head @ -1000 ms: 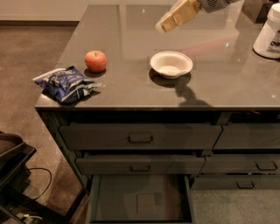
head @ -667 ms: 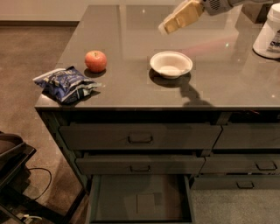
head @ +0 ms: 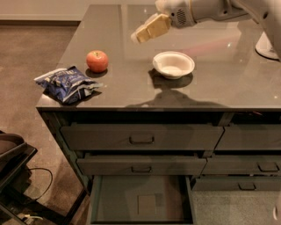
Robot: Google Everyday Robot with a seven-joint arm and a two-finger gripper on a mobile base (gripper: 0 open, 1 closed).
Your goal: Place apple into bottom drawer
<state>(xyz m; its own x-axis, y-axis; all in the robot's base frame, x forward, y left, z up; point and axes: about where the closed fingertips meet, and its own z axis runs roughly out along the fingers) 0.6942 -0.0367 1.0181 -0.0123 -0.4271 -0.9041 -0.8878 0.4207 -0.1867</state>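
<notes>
Hovering above the surface [head: 219,83] in the camera view, the end effector [head: 147,31] sits at the rear centre, up and left of the bowl [head: 173,64] and up and right of the apple [head: 97,60]. It touches neither item. Whether it is open or closed cannot be told, and nothing is seen in its hold. The arm [head: 210,9] enters from the upper right.

The apple rests on the surface toward the left side, just behind a crumpled blue bag [head: 68,83] and well apart from the bowl.

The bottom drawer [head: 118,202] of the left column stands pulled out, its grey floor showing a faint square mark. The two handled drawers [head: 141,138] above it are closed.
</notes>
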